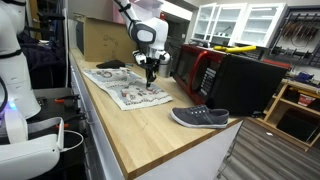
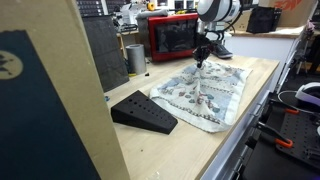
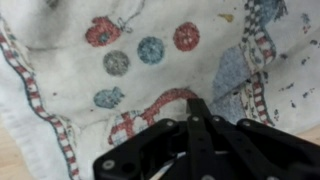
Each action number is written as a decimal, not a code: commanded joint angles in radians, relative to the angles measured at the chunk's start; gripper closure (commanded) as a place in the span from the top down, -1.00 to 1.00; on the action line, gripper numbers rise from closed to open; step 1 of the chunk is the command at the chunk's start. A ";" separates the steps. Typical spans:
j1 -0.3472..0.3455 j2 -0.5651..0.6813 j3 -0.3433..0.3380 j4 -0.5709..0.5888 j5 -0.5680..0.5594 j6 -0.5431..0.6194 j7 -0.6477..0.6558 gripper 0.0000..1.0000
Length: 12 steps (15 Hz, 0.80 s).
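A white patterned cloth point(image 1: 125, 87) with red, blue and grey prints lies spread on the wooden table; it also shows in the other exterior view point(image 2: 205, 95) and fills the wrist view point(image 3: 120, 70). My gripper point(image 1: 150, 78) points straight down at the cloth's right edge, also seen in the other exterior view point(image 2: 201, 62). In the wrist view the black fingers point(image 3: 197, 108) are pressed together with their tips on the cloth by a red printed arc. They seem to pinch the fabric.
A grey shoe point(image 1: 199, 117) lies near the table's front corner. A red and black microwave point(image 1: 200, 68) stands beside the cloth, also seen in the other exterior view point(image 2: 172, 36). A black wedge point(image 2: 143, 112) sits on the table. A cardboard box point(image 1: 103, 38) stands at the back.
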 commanded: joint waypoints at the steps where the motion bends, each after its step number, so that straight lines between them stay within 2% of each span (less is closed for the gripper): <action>1: 0.020 0.022 -0.014 0.051 -0.042 0.047 0.094 -1.00; 8: 0.034 0.079 -0.056 0.120 -0.151 0.058 0.230 -1.00; 12: 0.065 0.164 -0.106 0.144 -0.265 0.087 0.332 -1.00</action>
